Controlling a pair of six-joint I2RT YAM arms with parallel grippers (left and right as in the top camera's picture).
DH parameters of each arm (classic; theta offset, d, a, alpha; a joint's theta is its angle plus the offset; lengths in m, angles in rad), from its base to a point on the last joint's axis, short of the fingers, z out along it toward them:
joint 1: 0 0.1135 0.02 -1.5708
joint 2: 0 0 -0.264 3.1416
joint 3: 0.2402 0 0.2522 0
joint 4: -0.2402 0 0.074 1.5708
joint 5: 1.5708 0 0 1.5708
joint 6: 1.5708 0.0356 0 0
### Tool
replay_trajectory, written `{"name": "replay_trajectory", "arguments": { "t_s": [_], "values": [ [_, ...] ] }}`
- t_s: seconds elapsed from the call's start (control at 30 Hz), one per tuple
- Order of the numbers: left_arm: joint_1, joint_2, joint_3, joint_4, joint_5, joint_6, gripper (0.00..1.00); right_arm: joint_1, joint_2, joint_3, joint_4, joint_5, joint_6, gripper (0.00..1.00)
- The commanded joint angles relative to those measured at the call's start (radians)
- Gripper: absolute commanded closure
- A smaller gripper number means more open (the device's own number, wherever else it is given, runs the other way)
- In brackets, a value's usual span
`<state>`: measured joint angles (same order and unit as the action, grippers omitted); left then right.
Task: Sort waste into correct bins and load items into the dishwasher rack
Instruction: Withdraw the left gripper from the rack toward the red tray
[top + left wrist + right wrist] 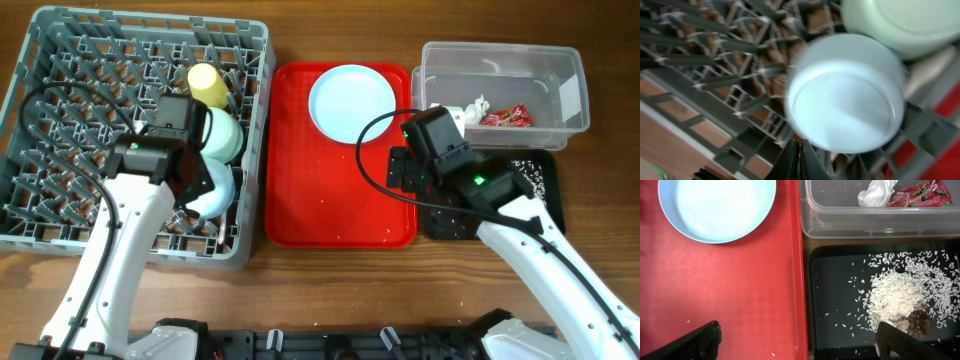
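While the left gripper (800, 159) is hovering over the dishwasher rack (70, 110) with its fingers pressed together and gripping nothing, a pale blue bowl (845, 95) is sitting in the rack just beyond the tips. A second bowl (905, 22) is sitting right beside it; this view is blurred. The yellow cup (207, 82) is standing in the rack next to the bowls. The right gripper (800, 345) is hanging spread wide and empty, straddling the red tray (740, 295) edge and the black tray (832, 280). Rice scraps (895, 297) are lying in the black tray. The tissue (875, 195) and wrapper (920, 195) are lying side by side in the clear tub (840, 227). The plate (717, 205) is resting on the red tray.
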<state>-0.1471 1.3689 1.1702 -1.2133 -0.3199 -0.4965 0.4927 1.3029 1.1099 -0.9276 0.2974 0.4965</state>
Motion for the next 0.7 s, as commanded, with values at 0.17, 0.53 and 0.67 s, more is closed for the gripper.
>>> {"name": "replay_trajectory", "arguments": {
  "t_s": [0.17,0.53,0.67],
  "values": [
    [0.018,-0.036,0.019,0.071,0.137,-0.061,0.96,-0.002,0.0,0.01,0.0,0.023,0.001,0.0],
    [-0.002,0.106,0.017,0.18,0.144,-0.061,0.96,-0.002,0.0,0.01,0.0,0.023,0.001,0.0],
    [-0.002,0.222,0.017,0.212,0.143,-0.057,0.96,-0.002,0.0,0.01,0.0,0.023,0.001,0.0]
  ]
}}
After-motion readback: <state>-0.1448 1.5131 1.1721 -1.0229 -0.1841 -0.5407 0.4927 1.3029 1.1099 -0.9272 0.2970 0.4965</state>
